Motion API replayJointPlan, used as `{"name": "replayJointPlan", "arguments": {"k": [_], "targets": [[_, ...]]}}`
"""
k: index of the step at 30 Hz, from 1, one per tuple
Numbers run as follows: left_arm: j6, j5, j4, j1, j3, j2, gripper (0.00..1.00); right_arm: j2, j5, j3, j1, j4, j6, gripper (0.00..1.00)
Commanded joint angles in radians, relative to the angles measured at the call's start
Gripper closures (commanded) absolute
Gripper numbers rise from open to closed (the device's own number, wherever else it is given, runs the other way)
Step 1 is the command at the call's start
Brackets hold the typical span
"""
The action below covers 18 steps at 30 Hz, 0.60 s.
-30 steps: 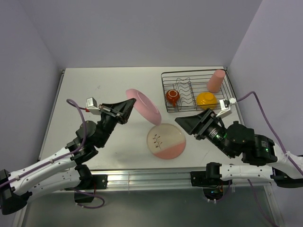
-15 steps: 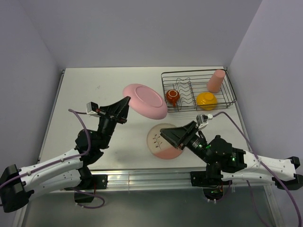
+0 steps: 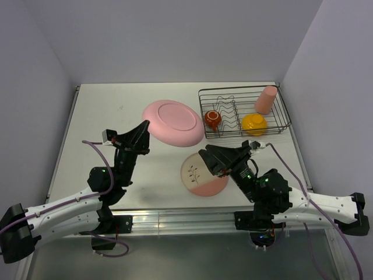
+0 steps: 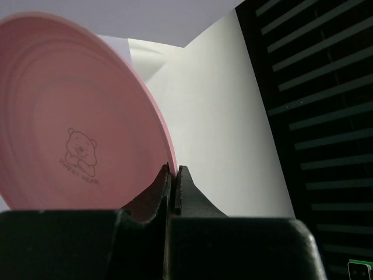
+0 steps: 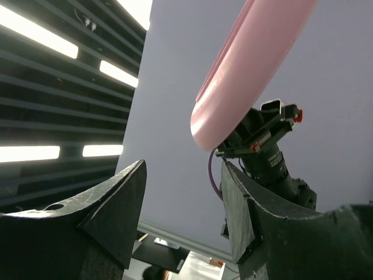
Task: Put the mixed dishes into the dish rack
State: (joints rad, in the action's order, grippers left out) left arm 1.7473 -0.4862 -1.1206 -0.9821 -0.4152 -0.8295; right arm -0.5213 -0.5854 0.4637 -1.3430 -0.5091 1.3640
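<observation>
Three dishes sit in the dish rack at far right: the red-orange cup at its left end, the yellow bowl near right, and the pink tumbler upright in the far right corner. Two plates are still out.

My left hand is clamped shut on the rim of the pink plate, held off the surface just left of the rack. Over the last second the plate has swung from nearly edge-on to broad face up, and has slid a bit left, so it is no nearer the dividers.

My right hand has come across from beside the rack and now hangs over the far edge of the cream plate, which lies flat on the surface. Its fingers are partly open with nothing between them. Its wrist view looks up at the pink rim and my left hand behind it.

I read this as re-aiming the plate, or a pass to the right hand, but can't tell which.

In the way: the cup sits right by the divider slots, and my right arm lies between the plates and the rack's near side.
</observation>
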Motion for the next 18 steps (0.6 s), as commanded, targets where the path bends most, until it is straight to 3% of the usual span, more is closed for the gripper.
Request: {"name": "replayJointPlan", "arguments": {"k": [1,18], "targets": [[0.026,0.008,-0.123,0.003,0.009,0.027,1.00,-0.031,-0.004,0.012,0.030,-0.111,0.033,0.39],[0.049,0.047,-0.183,0.003,0.012,0.004,1.00,-0.126,0.084,0.027,0.131,-0.181,0.106,0.39]]}}
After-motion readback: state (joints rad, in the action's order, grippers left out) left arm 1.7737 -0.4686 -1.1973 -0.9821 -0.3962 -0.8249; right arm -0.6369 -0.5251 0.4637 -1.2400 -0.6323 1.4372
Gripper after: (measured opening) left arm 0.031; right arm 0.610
